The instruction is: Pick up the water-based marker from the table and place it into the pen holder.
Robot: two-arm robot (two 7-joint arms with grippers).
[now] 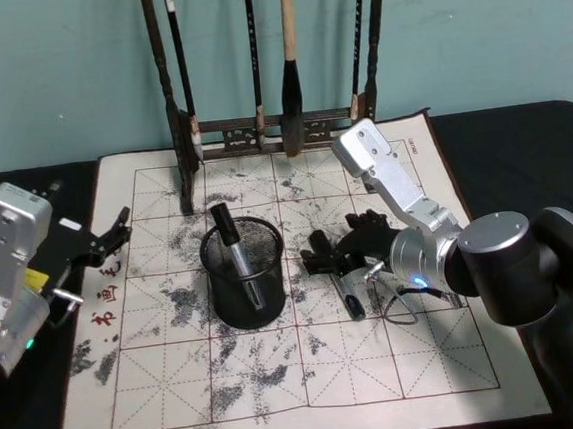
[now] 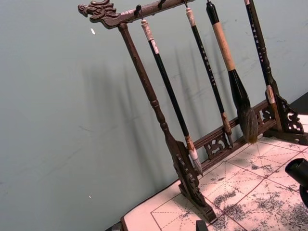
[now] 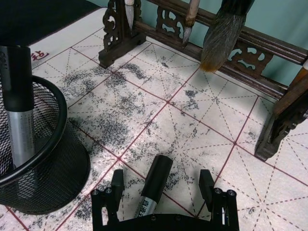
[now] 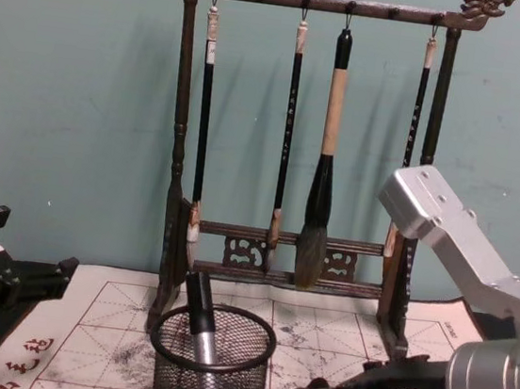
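Note:
A water-based marker (image 1: 351,299) with a grey body and black cap lies on the table's cream cloth (image 1: 430,363), right of the pen holder (image 1: 244,278). My right gripper (image 1: 313,254) is lowered over it and open. In the right wrist view the marker (image 3: 154,185) lies between the two fingers (image 3: 117,180), which stand clear of it on both sides. The black mesh pen holder (image 3: 43,178) holds another marker (image 3: 19,115), standing upright with its cap up. My left gripper (image 1: 117,229) rests open at the cloth's left edge, away from both.
A tall dark wooden brush rack (image 1: 269,131) with several hanging brushes stands along the cloth's far edge, behind the holder and the right arm (image 4: 454,237). The cloth's near half is bare, ink-stained grid. Dark tabletop (image 1: 521,144) surrounds it.

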